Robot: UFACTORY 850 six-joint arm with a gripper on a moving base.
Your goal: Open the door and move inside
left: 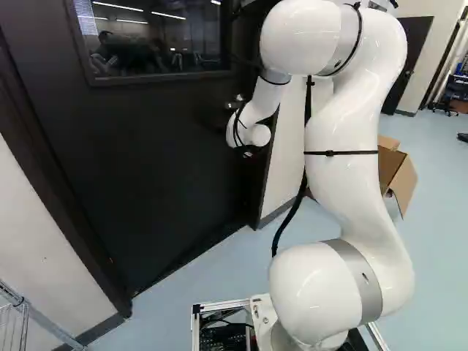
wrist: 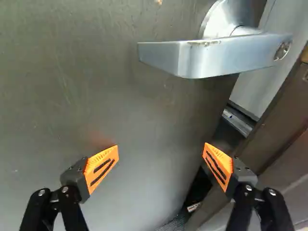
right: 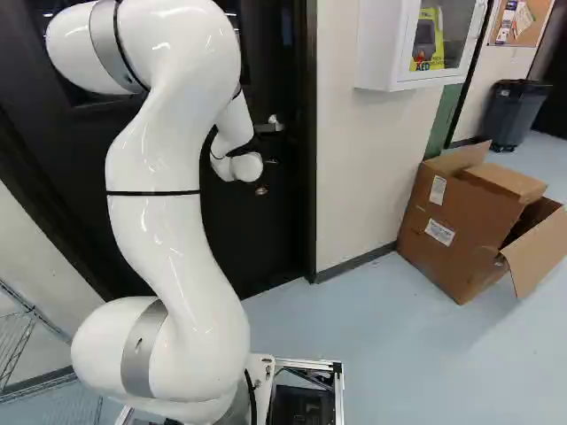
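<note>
Wrist view: gripper (wrist: 161, 146), fingers spread, facing the door (wrist: 120, 96), which stands ajar; handle (wrist: 216, 55) ahead. Sideways drift could snag a finger on the frame (wrist: 274, 130), letting the door swing shut.

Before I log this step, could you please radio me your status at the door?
Gripper open, nothing held. Lever handle ahead, ungripped; door looks ajar. Possible snag: frame on the handle side.
</note>
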